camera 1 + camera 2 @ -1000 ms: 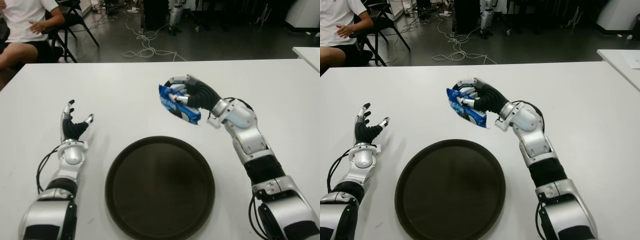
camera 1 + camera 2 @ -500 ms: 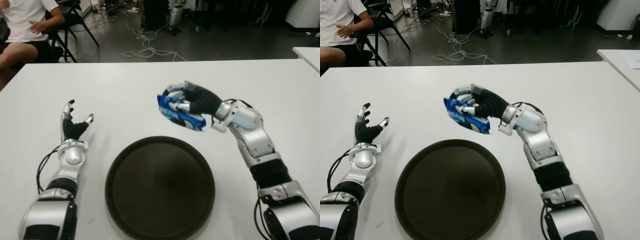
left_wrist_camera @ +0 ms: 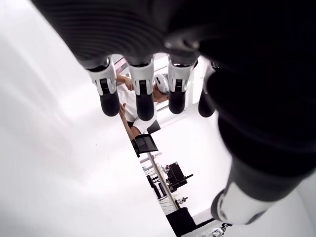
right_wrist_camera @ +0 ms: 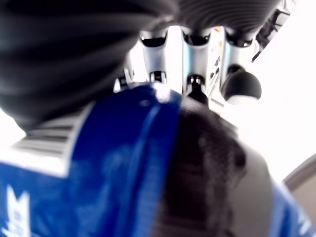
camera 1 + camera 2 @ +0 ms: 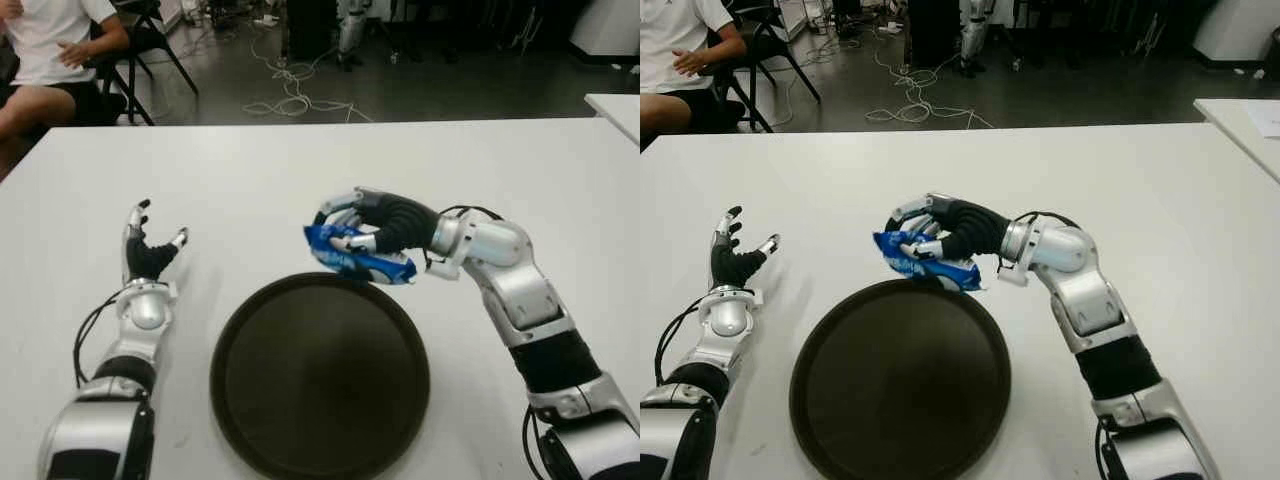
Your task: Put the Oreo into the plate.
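Gripping Oreo pack (image 5: pixel 358 262) lengthwise left-right, right hand (image 5: pixel 372 226), above plate rim (image 5: pixel 300 285)

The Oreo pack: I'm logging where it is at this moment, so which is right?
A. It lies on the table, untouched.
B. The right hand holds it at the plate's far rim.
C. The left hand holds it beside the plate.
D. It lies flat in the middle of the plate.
B: the right hand has its fingers closed around the blue Oreo pack at the far rim of the dark plate; the left hand holds nothing.
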`<state>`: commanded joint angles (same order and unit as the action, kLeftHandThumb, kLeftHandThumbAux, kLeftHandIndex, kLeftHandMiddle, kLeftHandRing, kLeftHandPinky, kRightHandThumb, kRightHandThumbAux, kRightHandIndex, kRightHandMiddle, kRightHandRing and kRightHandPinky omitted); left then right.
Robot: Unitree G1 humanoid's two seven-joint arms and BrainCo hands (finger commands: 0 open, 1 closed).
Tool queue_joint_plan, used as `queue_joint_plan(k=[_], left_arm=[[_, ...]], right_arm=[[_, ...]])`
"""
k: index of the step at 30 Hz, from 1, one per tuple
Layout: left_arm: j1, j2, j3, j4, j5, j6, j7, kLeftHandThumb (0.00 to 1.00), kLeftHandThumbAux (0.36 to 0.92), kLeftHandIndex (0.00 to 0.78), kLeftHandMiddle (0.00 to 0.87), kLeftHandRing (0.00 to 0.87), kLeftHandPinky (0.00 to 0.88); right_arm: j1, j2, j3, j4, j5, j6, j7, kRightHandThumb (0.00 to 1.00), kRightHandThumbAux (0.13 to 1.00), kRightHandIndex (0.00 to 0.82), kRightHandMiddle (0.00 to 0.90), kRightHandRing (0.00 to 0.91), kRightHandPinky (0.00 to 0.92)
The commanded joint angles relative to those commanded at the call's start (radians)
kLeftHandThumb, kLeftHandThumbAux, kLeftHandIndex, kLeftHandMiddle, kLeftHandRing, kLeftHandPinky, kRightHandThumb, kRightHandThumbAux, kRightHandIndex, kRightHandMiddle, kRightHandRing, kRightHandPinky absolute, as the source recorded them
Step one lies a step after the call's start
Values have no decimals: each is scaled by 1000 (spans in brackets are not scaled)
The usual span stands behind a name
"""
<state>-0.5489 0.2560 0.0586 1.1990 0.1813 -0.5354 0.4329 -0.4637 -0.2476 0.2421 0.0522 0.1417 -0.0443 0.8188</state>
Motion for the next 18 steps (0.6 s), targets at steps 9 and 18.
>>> queue_joint_plan(k=[9,18], left_arm=[[0,1,0,3,1,-4,1,0,773,58,83,67,56],[2,-2,2,1,-2,-13,2,0,791,59,85,68,59]], right_arm=[[17,51,23,47,-50,-57,-68,684,722,440,856,866,866],[6,76,57,114,-175,-112,-183,684,725,440,842,854,858]])
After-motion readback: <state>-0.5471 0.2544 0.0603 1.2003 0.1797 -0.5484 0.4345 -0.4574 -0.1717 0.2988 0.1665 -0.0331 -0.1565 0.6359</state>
